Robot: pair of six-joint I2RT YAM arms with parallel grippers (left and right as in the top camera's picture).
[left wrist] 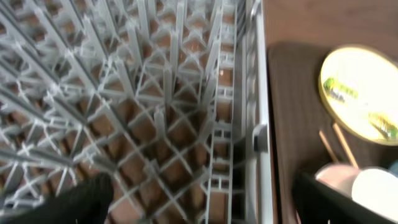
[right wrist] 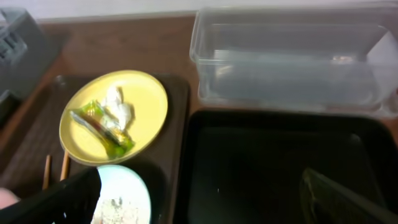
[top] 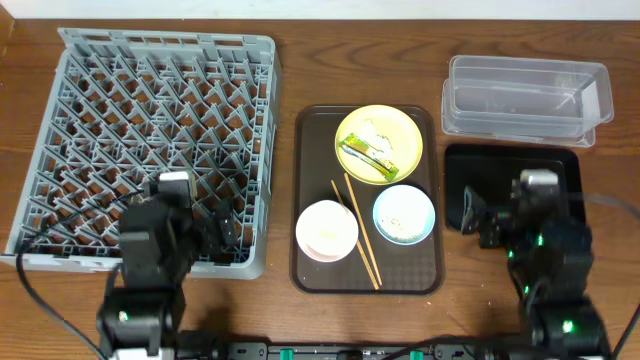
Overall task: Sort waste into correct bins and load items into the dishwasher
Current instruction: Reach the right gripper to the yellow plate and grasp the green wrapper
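The grey dish rack (top: 150, 110) fills the left. My left gripper (top: 218, 228) hangs open and empty over its front right corner (left wrist: 199, 205). On the yellow plate (top: 395, 128) lie a green-and-yellow wrapper (top: 367, 156) and a white tissue (top: 378, 133). The blue bowl (top: 404, 213) holds whitish crumbs. The pink bowl (top: 326, 230) has a whiter round shape inside; I cannot tell if it is the cup. Chopsticks (top: 357, 230) lie between the bowls. My right gripper (top: 480, 215) is open and empty over the black tray (top: 545, 165), which also shows in the right wrist view (right wrist: 267, 162). The clear tub (top: 525, 97) is behind it.
The plate, bowls and chopsticks sit on a brown serving tray (top: 310, 160) between the rack and the bins. The clear tub (right wrist: 292, 62) holds nothing I can see. Bare wooden table (top: 400, 60) lies behind the tray.
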